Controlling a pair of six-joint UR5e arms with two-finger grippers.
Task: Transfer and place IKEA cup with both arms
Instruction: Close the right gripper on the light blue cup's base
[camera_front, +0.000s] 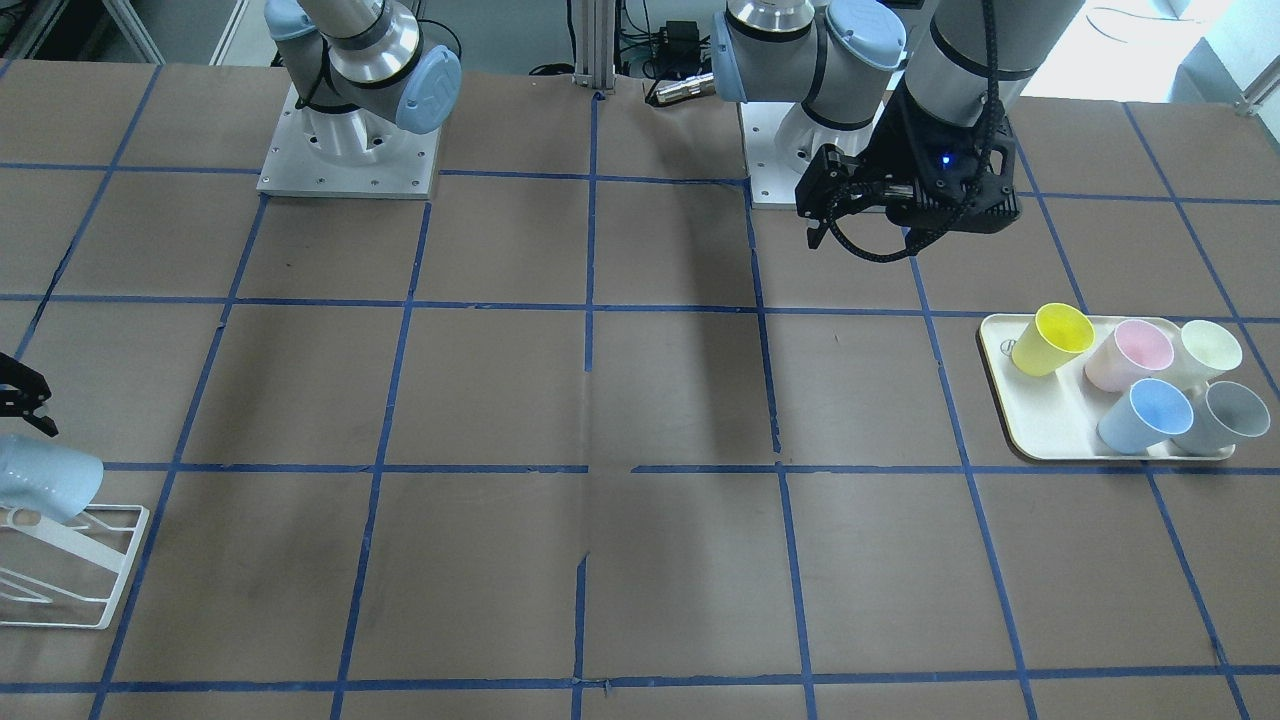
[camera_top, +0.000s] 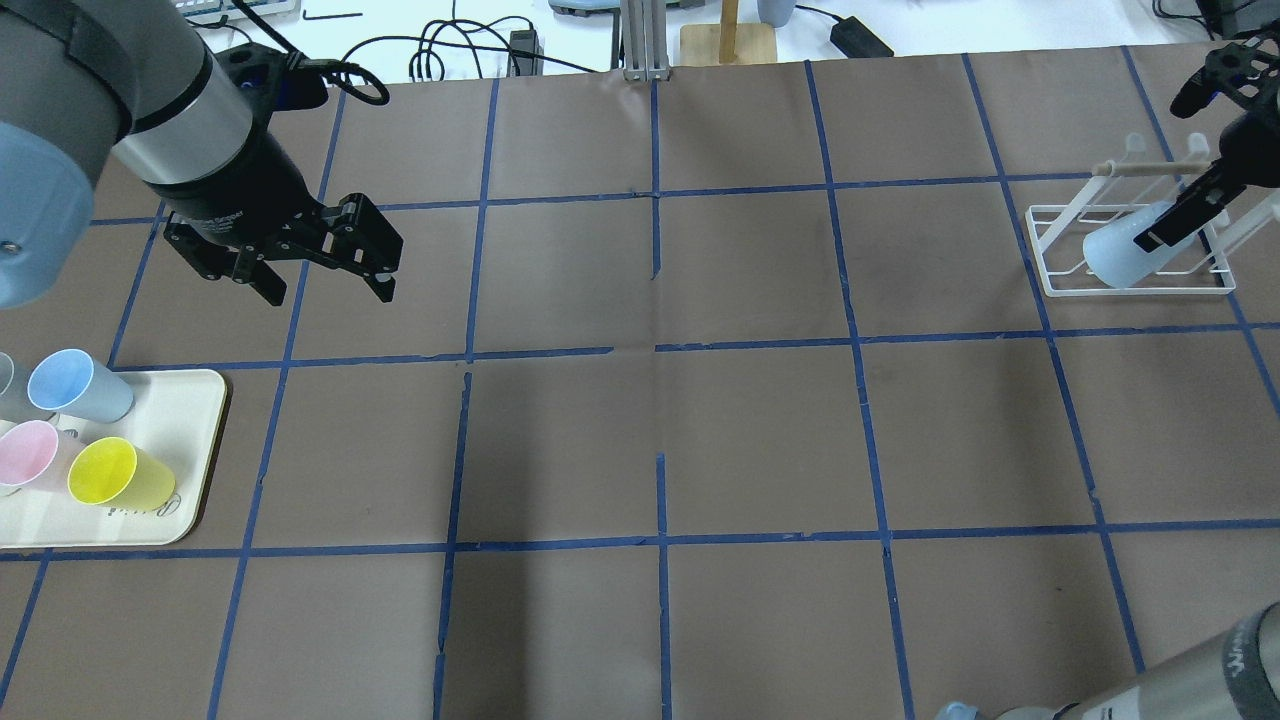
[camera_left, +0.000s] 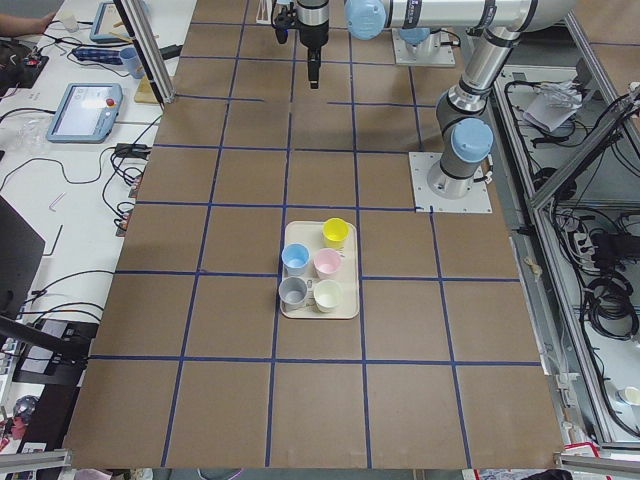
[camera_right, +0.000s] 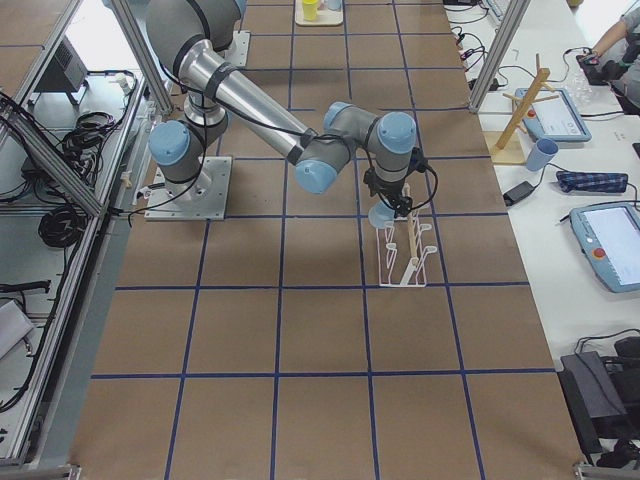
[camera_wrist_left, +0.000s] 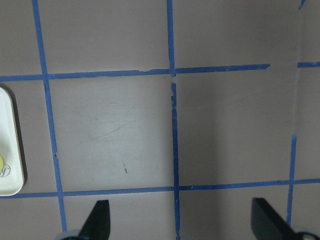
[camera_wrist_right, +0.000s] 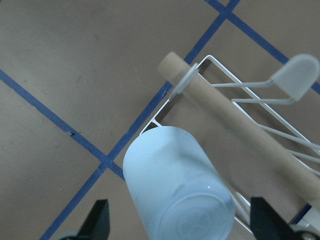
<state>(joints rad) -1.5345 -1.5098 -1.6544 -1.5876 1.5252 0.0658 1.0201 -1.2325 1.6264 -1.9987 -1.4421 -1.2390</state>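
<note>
Right end effector (camera_wrist_right: 182, 220) tilts down, spread wide astride the IKEA cup (camera_wrist_right: 175, 185).

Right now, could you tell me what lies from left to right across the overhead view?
Cream rectangular tray → black two-finger left gripper → pale-blue plastic IKEA cup.

IKEA cup (camera_wrist_right: 177, 195): pale blue, handleless, tapered | pose: tipped, base up, rim down inside white wire rack (camera_wrist_right: 230, 115) near worktop (camera_top: 760, 430) edge | right end effector (camera_wrist_right: 180, 222): fingers spread wide either side of cup, no contact visible | left end effector (camera_top: 328, 290): spread, empty, above worktop, well apart from cup
</note>
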